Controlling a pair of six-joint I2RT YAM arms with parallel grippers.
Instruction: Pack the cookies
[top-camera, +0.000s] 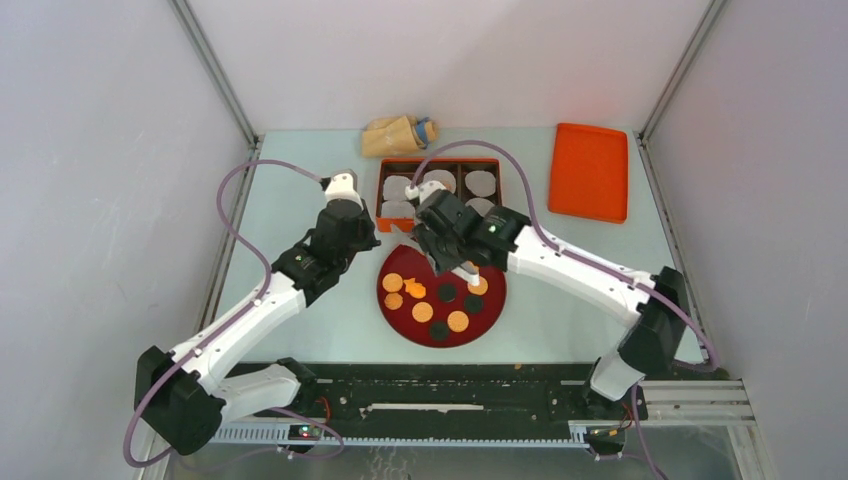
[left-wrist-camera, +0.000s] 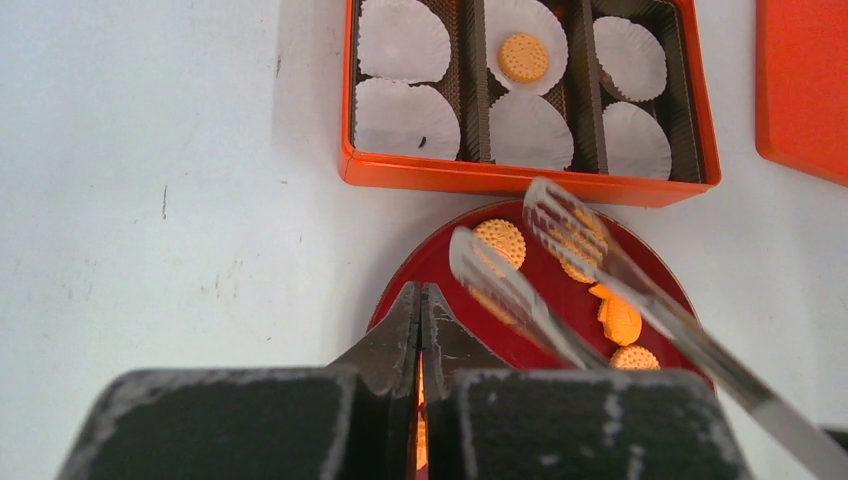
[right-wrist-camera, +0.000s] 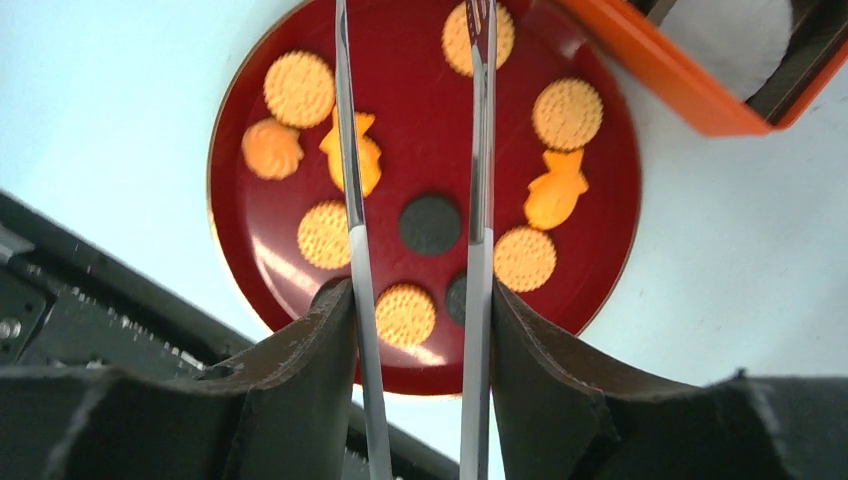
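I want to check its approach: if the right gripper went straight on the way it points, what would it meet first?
The right gripper's tongs lead, so their tips would probably land on the red plate, at the round cookie near the orange box; depth is unclear.

your tongs (right-wrist-camera: 481, 150): bare metal by look of it, polished, mirror-shiny. plate (right-wrist-camera: 260, 240): deep red, glossy, you get glare streaks on it. cookies (right-wrist-camera: 299, 89): matt, dimpled faces on round ones. dark discs (right-wrist-camera: 430, 224): flat matt, fine-grained. liners (left-wrist-camera: 404, 40): thin white paper, crimped edges. box (left-wrist-camera: 500, 178): smooth orange, slight sheen. dividers (left-wrist-camera: 472, 70): brown, ribbed. table (left-wrist-camera: 150, 200): pale, matt, scuffed. left gripper (left-wrist-camera: 421, 295): black, matt, edges worn grey.
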